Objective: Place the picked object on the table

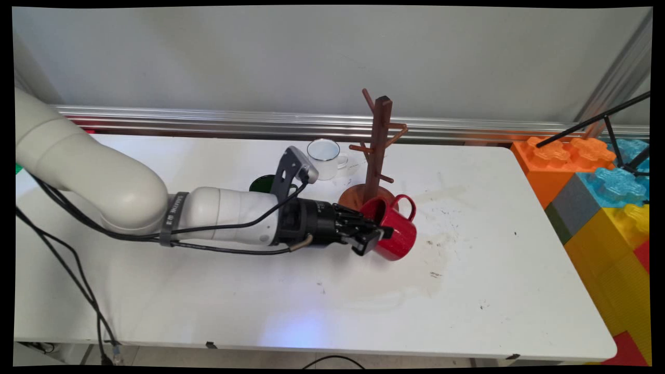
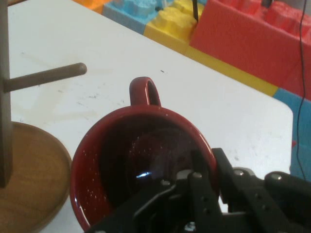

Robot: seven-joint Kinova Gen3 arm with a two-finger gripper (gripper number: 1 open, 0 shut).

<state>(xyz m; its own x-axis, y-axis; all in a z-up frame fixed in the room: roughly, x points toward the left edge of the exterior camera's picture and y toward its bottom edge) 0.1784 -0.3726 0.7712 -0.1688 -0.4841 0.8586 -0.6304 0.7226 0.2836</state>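
The arm reaches in low across the white table (image 1: 291,311), nearly level with it, and its black gripper (image 1: 375,236) is pinched on the rim of a red mug (image 1: 397,234) — one finger (image 2: 197,165) sits inside the mouth, the other (image 2: 243,189) outside the wall on the near side. The mug is deep red enamel with fine pale speckles on its glossy inner wall, a dark interior, and a thick loop handle (image 1: 408,203) that points away from the gripper. It hangs tilted, mouth turned back toward the arm, its lower edge at or above the tabletop; I cannot tell whether it touches. It is near the middle of the table, just beside the round base of a wooden mug tree (image 1: 376,150), whose upright post carries several bare pegs — one peg (image 2: 46,77) juts out close to the mug's handle in the hand view. Behind the tree stands a small white enamel mug (image 1: 324,157), and a dark green cup (image 1: 265,184) peeks from behind the wrist. Large coloured building blocks (image 1: 602,187) are stacked at the table's right end.
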